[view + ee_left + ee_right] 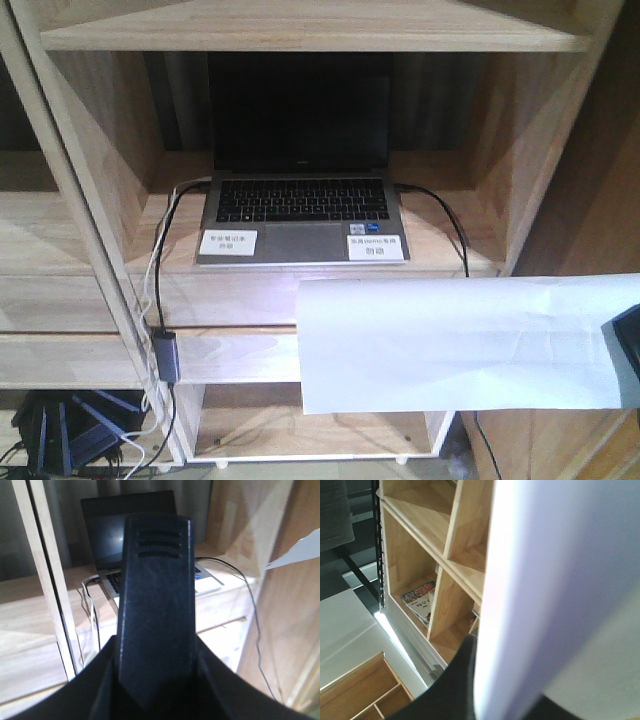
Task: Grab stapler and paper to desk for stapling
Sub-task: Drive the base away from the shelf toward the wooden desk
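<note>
While the right tool (627, 345) is gripping the paper (450, 345), the left tool (157, 685) is clamping the stapler (155, 605), a laptop (300, 205) sitting open on the shelf (440, 245).

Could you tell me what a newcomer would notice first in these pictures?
The large white paper stands out first, held in mid-air by the right gripper at the right of the front view. Behind it, an open laptop with a dark screen sits in the wooden shelf unit. The black stapler fills the left wrist view, close up.
</note>
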